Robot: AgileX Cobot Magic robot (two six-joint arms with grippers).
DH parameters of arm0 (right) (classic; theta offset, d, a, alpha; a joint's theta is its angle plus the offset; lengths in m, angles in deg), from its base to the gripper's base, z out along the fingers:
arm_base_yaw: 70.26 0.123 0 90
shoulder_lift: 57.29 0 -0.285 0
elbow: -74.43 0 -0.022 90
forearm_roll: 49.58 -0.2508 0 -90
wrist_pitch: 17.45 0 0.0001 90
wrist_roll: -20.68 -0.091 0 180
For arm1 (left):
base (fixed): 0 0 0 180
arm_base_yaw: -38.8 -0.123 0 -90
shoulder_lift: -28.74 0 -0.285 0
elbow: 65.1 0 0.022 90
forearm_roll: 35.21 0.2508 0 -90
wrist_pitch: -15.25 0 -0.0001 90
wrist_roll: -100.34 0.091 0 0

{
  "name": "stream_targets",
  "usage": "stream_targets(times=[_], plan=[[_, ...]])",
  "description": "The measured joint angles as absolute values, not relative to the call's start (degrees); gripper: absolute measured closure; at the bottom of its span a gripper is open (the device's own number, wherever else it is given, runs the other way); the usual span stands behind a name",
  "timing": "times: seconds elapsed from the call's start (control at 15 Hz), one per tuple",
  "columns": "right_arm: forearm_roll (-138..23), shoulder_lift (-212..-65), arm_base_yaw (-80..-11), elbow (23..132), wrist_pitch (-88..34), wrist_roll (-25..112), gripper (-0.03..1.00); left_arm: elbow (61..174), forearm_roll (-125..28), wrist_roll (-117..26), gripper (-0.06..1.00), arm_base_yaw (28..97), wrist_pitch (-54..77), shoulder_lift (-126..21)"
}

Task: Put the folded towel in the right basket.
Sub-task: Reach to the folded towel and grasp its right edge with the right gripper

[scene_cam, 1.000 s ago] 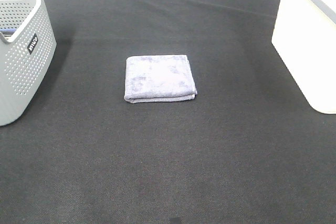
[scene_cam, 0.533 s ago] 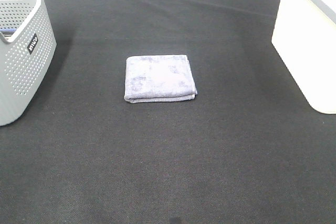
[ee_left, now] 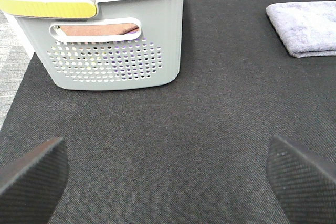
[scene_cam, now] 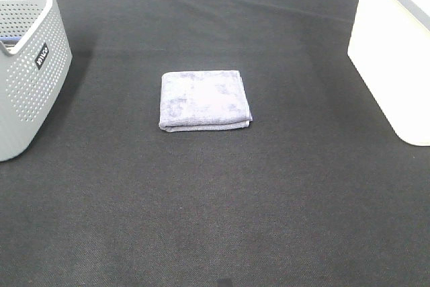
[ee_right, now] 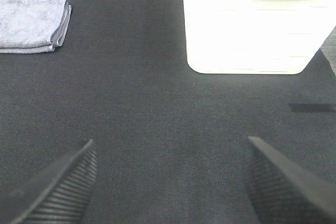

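Lying flat near the middle of the dark worktop [scene_cam: 215,220], the folded towel [scene_cam: 205,100] sits well apart from both baskets. The white right basket [scene_cam: 396,52] is off to one side and the grey left basket [scene_cam: 27,65], which already holds cloths, is off to the other. Neither arm shows in the high view. Each wrist view shows its own jaws spread wide and holding nothing. The left jaws hang over bare worktop near the grey basket, and the right jaws hang over bare worktop in front of the white one.

The main risk, as I judge it, is a shallow pinch. The towel is several soft layers, with stacked edges showing along its near side. Jaws that close on the top layer alone would likely lift one flap and let the rest unfold or drag. Coming down too hard could catch the worktop's cloth covering and bunch it up with the towel. On the carry, a hanging corner could snag the white basket's rim and leave the towel draped over the wall instead of inside. Reaching with the left arm would mean a long stretch across, and the grey basket is the wrong target.
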State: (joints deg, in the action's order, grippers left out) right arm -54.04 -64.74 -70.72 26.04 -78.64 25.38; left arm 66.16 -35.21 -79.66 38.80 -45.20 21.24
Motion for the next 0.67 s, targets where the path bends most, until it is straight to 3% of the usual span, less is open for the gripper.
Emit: stream_targets(times=[0.67], plan=[[-54.0, -64.7, -70.7, 26.0, -78.6, 25.4, 0.24, 66.2, -35.2, -79.7, -0.03, 38.8, -45.2, 21.2]])
